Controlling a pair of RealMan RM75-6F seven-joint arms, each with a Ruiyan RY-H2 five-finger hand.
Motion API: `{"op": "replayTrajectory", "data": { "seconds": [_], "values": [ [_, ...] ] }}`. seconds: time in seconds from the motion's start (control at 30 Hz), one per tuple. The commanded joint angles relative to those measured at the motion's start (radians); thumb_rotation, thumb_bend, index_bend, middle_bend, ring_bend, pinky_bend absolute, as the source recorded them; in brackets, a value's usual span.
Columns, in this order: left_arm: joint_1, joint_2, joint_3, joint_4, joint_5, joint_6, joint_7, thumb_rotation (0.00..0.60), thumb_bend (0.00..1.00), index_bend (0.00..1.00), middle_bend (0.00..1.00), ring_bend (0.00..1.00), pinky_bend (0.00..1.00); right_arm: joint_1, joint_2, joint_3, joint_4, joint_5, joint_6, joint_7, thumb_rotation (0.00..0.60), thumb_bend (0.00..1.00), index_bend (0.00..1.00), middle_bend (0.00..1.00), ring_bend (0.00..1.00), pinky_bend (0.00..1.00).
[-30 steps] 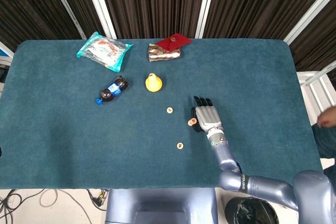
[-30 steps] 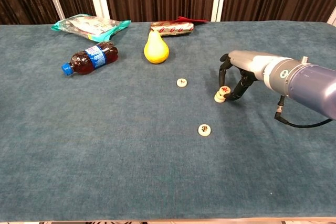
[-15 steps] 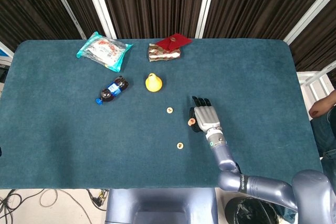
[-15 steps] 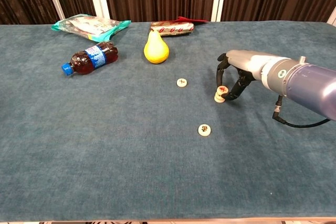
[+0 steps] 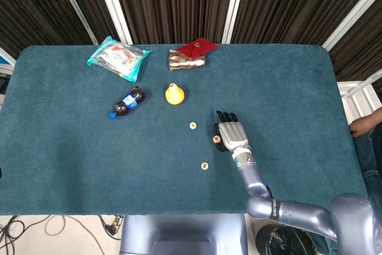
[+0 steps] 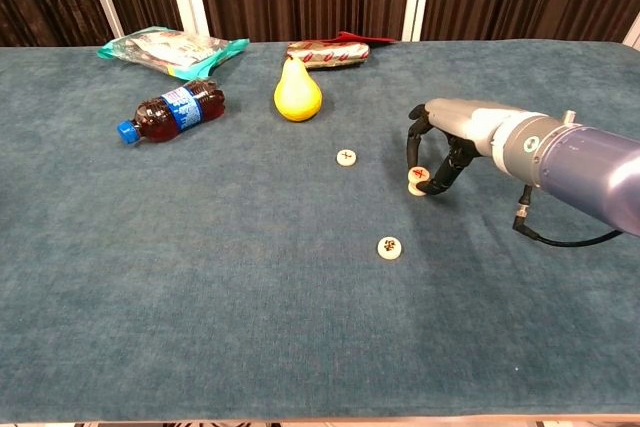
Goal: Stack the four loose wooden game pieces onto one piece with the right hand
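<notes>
Dark curtains back my blue-felt table (image 5: 71, 165). My right hand (image 6: 440, 152) arches over a small stack of game pieces (image 6: 418, 180) right of the table's centre, fingertips pinching the top piece to seat it squarely. Two loose pieces (image 6: 346, 157) (image 6: 390, 247) wait apart, toward the near edge. Left hand: out of view.

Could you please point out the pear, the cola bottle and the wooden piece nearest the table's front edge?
pear (image 6: 297, 95): chest view, on the middle of its yellow body.
cola bottle (image 6: 177, 111): chest view, on its label, mid-bottle.
front wooden piece (image 6: 390, 247): chest view, on its marked top face.
</notes>
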Motion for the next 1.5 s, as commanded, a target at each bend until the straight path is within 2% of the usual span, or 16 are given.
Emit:
{"op": "replayTrajectory", "data": {
  "seconds": [0.03, 0.67, 1.5],
  "values": [
    [0.0, 0.0, 0.0, 0.0, -0.001, 0.0, 0.0, 0.6, 0.62, 0.07, 0.0, 0.0, 0.0, 0.001, -0.001, 0.0, 0.002, 0.002, 0.001, -0.002, 0.6, 0.4, 0.52, 0.0, 0.0, 0.0],
    [0.0, 0.0, 0.0, 0.0, -0.002, 0.0, 0.002, 0.6, 0.62, 0.07, 0.0, 0.0, 0.0, 0.0, 0.008, -0.002, -0.003, 0.004, -0.001, -0.001, 0.6, 0.4, 0.52, 0.0, 0.0, 0.0],
    [0.0, 0.001, -0.001, -0.001, -0.003, -0.002, -0.001, 0.6, 0.62, 0.07, 0.0, 0.0, 0.0, 0.0, 0.008, -0.007, -0.003, 0.004, -0.004, 0.001, 0.6, 0.4, 0.47, 0.0, 0.0, 0.0]
  ]
}}
